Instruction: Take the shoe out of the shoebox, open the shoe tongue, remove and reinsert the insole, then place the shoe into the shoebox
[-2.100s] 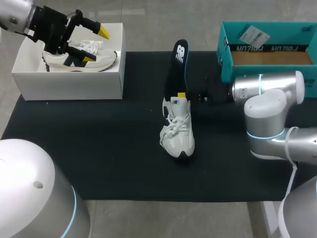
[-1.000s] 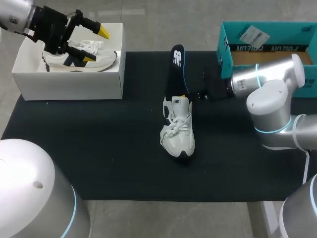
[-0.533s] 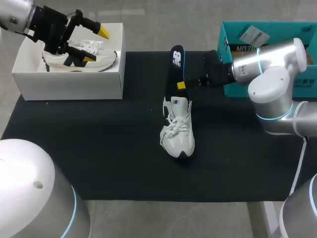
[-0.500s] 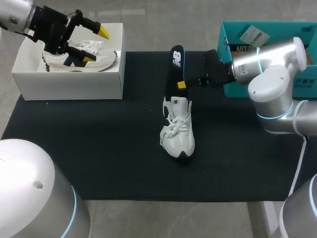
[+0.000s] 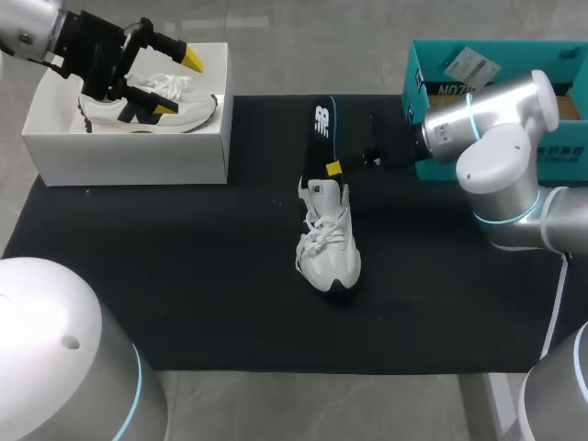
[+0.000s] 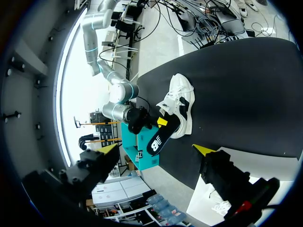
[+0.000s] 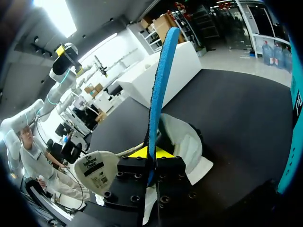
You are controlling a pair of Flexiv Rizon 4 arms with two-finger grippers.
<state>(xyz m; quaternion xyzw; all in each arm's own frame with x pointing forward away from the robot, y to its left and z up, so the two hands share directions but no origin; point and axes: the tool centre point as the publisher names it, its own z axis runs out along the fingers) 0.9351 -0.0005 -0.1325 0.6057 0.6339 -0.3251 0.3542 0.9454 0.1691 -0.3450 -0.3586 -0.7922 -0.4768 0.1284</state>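
A white shoe (image 5: 327,246) lies on the black mat (image 5: 184,276), toe toward me. A black insole (image 5: 320,129) with a blue edge stands up out of its heel opening. My right gripper (image 5: 335,168) is shut on the insole's lower part, just above the heel. In the right wrist view the insole (image 7: 161,85) rises edge-on between the fingers, with the shoe (image 7: 187,142) under them. My left gripper (image 5: 175,84) hangs open over the white shoebox (image 5: 138,158), which holds a second shoe (image 5: 147,108). The left wrist view shows the shoe (image 6: 182,101) and insole (image 6: 158,139) far ahead.
An open teal box (image 5: 496,44) stands at the back right, close behind my right arm. The white shoebox occupies the mat's back left corner. The mat's front half around the shoe is bare.
My right gripper closed on the insole and shifted slightly left. The insole turned more edge-on, and the shoe's heel nudged left. The left arm has not moved.
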